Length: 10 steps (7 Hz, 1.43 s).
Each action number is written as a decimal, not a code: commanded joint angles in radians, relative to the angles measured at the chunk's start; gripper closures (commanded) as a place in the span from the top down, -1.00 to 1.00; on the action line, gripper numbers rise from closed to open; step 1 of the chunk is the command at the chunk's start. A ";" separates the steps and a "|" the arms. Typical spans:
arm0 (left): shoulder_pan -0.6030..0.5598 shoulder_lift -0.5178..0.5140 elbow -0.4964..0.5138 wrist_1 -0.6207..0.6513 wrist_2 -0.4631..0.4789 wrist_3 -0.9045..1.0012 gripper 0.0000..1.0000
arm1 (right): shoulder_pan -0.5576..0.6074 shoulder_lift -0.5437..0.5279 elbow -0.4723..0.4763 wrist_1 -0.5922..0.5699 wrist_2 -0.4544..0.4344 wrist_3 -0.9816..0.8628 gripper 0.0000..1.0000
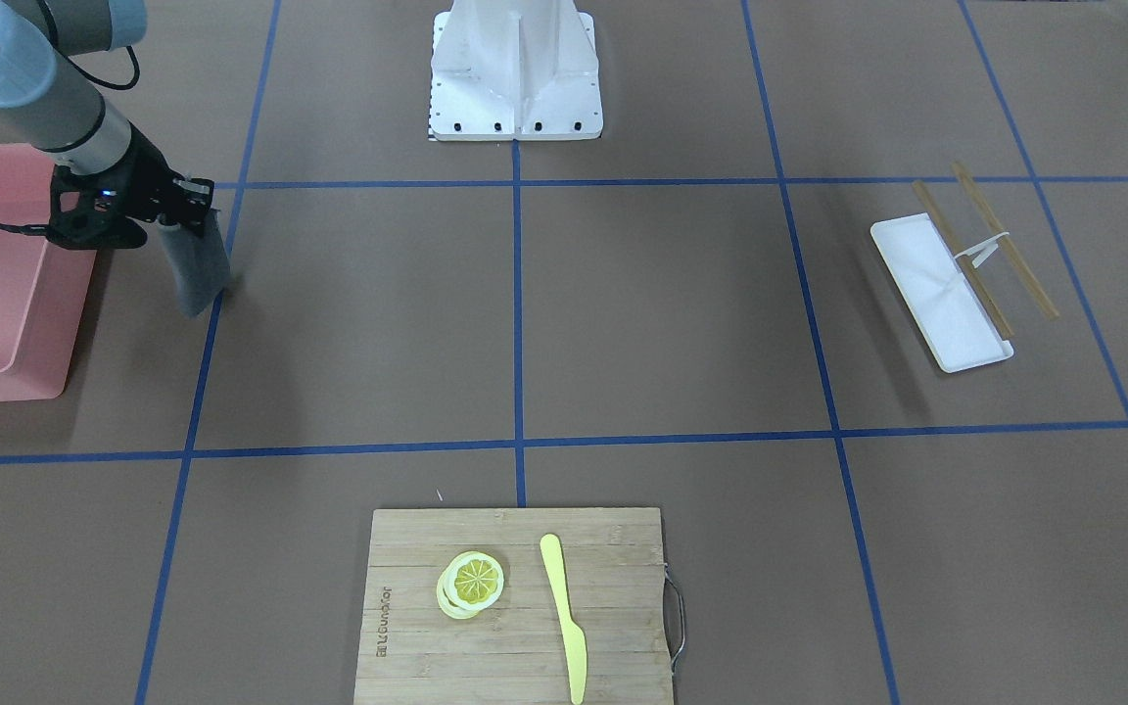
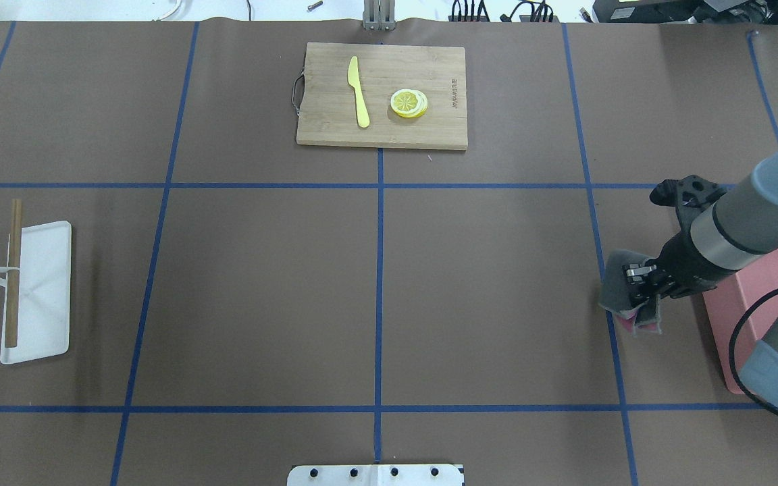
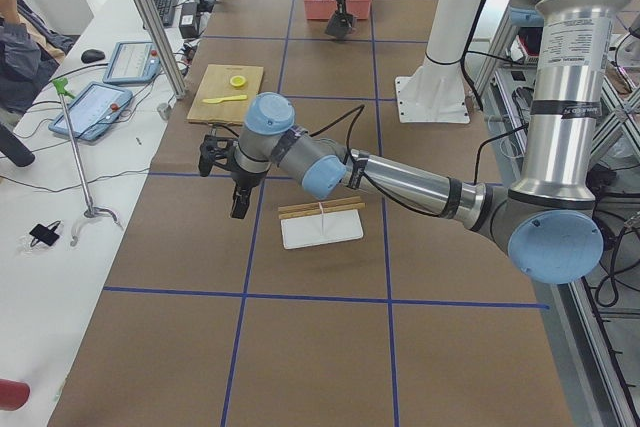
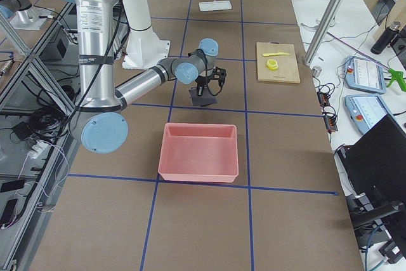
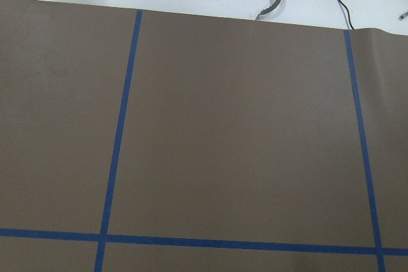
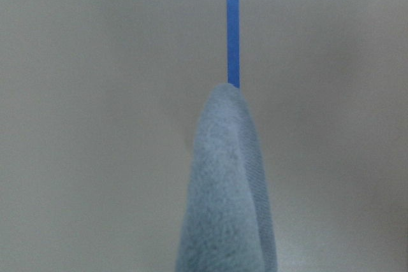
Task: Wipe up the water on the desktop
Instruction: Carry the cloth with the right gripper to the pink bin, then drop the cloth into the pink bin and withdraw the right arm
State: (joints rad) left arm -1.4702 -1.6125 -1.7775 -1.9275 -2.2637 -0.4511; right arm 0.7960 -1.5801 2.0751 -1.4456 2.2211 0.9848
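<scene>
The desktop (image 2: 483,283) is a matte brown surface crossed by blue tape lines; I see no water on it. My right gripper (image 2: 642,287) is shut on a grey cloth (image 2: 618,293) that hangs down from it over a blue tape line, beside the pink bin. The cloth also shows in the front-facing view (image 1: 194,269) and the right wrist view (image 6: 226,189). I cannot tell whether its lower end touches the desktop. My left gripper (image 3: 238,205) shows only in the exterior left view, above the desktop near the white tray; I cannot tell if it is open or shut.
A pink bin (image 2: 760,297) stands at the robot's right. A bamboo cutting board (image 2: 429,128) at the far middle carries lemon slices (image 2: 408,103) and a yellow knife (image 2: 358,91). A white tray (image 2: 44,304) with two wooden sticks (image 2: 12,270) lies at the left.
</scene>
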 commanded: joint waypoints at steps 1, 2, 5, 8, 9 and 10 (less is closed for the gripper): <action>-0.041 0.000 0.009 0.146 0.006 0.251 0.94 | 0.189 -0.059 0.045 -0.002 0.002 -0.198 -1.00; -0.042 0.002 0.007 0.159 0.004 0.262 0.94 | 0.280 -0.134 0.043 -0.004 0.011 -0.342 -1.00; -0.042 0.020 0.000 0.162 0.003 0.262 0.94 | 0.436 -0.349 0.031 -0.004 0.038 -0.675 -1.00; -0.042 0.022 0.000 0.162 0.003 0.261 0.95 | 0.459 -0.402 -0.022 -0.004 0.061 -0.779 -1.00; -0.044 0.022 -0.002 0.162 0.001 0.261 0.95 | 0.459 -0.397 -0.044 0.004 0.061 -0.772 0.98; -0.042 0.031 -0.002 0.163 -0.002 0.259 0.95 | 0.459 -0.394 -0.052 0.008 0.060 -0.769 1.00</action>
State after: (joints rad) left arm -1.5133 -1.5886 -1.7789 -1.7653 -2.2628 -0.1905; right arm 1.2536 -1.9769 2.0403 -1.4434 2.2816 0.2164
